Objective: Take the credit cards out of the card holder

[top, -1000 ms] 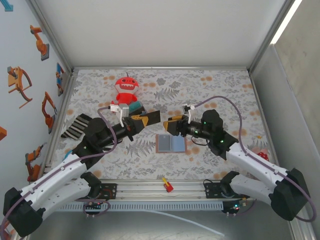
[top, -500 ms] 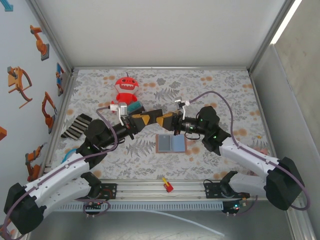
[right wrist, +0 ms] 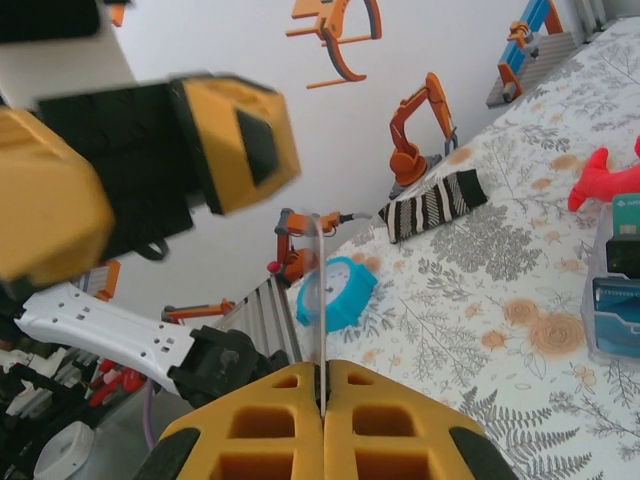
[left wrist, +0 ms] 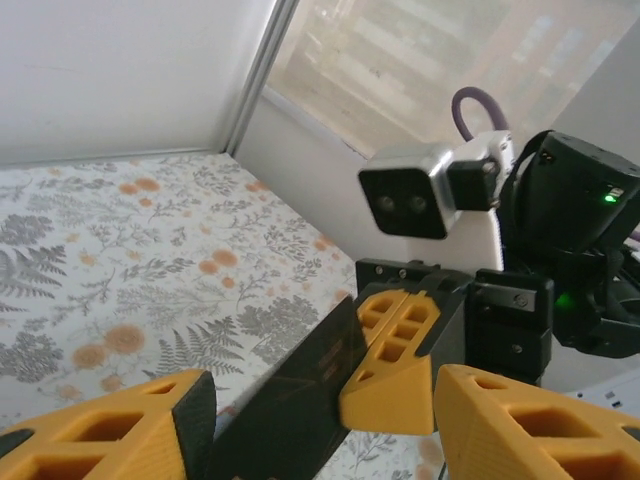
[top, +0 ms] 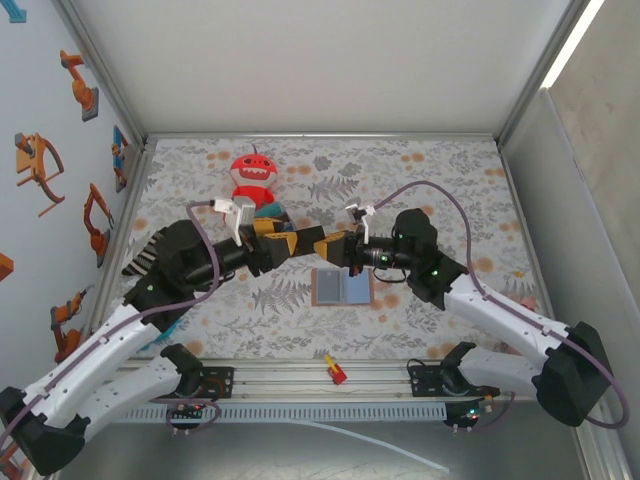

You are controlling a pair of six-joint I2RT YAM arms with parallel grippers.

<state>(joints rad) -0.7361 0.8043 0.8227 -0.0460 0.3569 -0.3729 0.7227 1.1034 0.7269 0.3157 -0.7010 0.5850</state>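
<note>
- Step in hand (judged): one dark credit card (left wrist: 290, 400) is being passed between the arms in mid-air above the desk (top: 420, 170).
- Right jaws are closed on the card, which is pinched edge-on at one end.
- Left jaws are parted wide either side of the card's other end; no grip is seen.
- The card holder (top: 343, 287) is lying open on the desk, pale inside up, just near of the meeting point.
- Next move: the left jaws are to be closed on the card and the right jaws opened. Whether more cards remain cannot be told.

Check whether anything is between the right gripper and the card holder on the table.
Nothing visible: the open card holder lies uncovered near the right gripper. But its fingers are shut on a dark card.
</note>
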